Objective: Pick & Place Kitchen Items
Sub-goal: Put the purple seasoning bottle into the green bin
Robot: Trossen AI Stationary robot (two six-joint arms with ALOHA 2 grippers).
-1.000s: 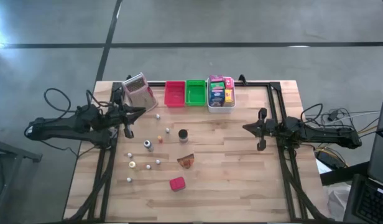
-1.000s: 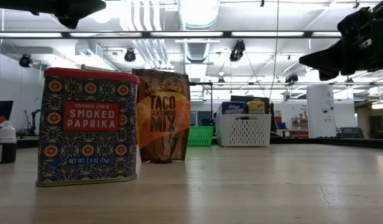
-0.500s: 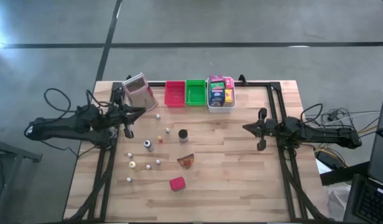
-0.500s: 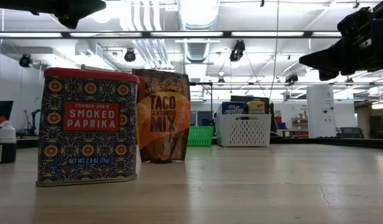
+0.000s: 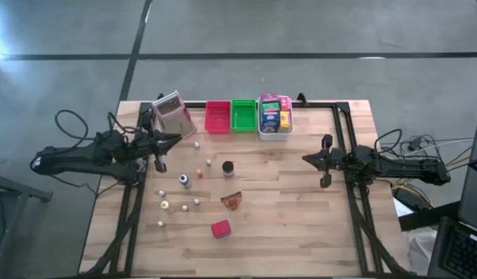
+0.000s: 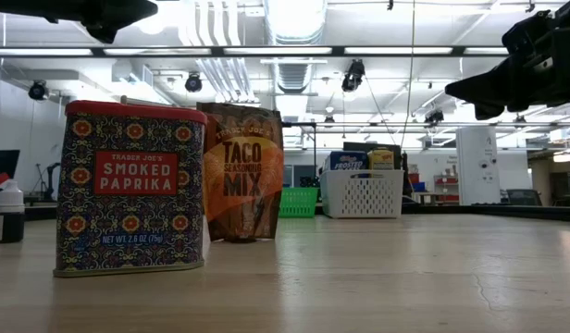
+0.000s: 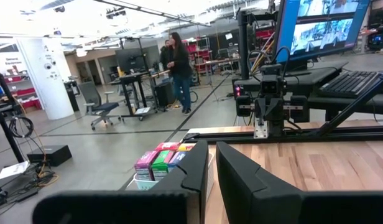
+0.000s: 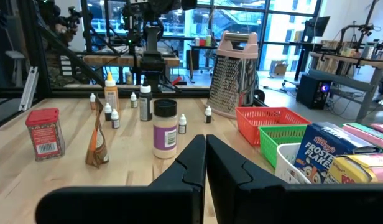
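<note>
The kitchen items stand loose on the wooden table. They are a red paprika tin [image 5: 220, 228], an orange-brown taco packet [image 5: 232, 201], a dark-lidded jar [image 5: 228, 168] and several tiny pale bottles [image 5: 180, 203]. Coloured packets fill the white tray [image 5: 274, 133] at the far edge. My left gripper [image 5: 176, 138] hovers level at the table's left, its fingers all but together with nothing between them [image 7: 211, 168]. At the right, my right gripper [image 5: 304, 159] hovers level and shut [image 8: 205, 155], also holding nothing. Both point toward the table's middle.
A metal grater [image 5: 173, 113] stands at the far left, next to a red tray [image 5: 217, 116] and a green tray [image 5: 243, 115]. Bare wood lies between the jar and my right gripper. A person [image 7: 178, 68] stands far off in the room.
</note>
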